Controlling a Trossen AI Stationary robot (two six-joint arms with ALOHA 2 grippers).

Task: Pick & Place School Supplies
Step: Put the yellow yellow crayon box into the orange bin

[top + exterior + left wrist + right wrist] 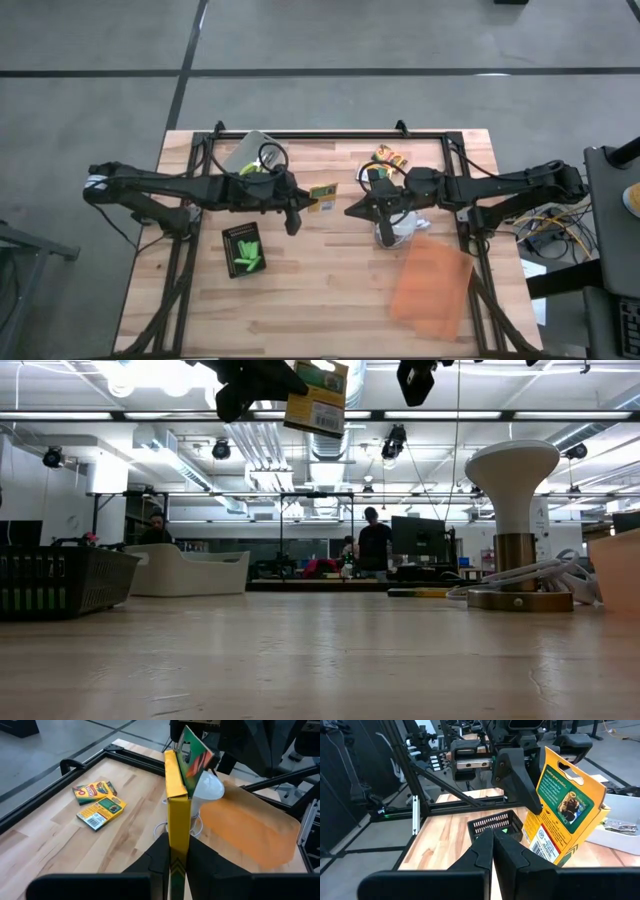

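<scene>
Left gripper (177, 865) clamps flat orange-yellow cardboard box with green label (178, 805) in midair; right gripper (492, 851) closed, empty, facing it.

— What lies around the pale wooden plank tabletop (320, 290)?
— Grey concrete floor (90, 40) with dark seams, from nine through twelve to three o'clock.
— And beyond it?
— An open hall, long ceiling strip lights (150, 415) overhead, two people (375, 545) standing among desks at twelve o'clock.

Wood table (320, 290) carried black tray (245, 250) w/ green sticks (248, 256), orange sheet (432, 285), two boxes (99, 802), white lamp (512, 520).
</scene>
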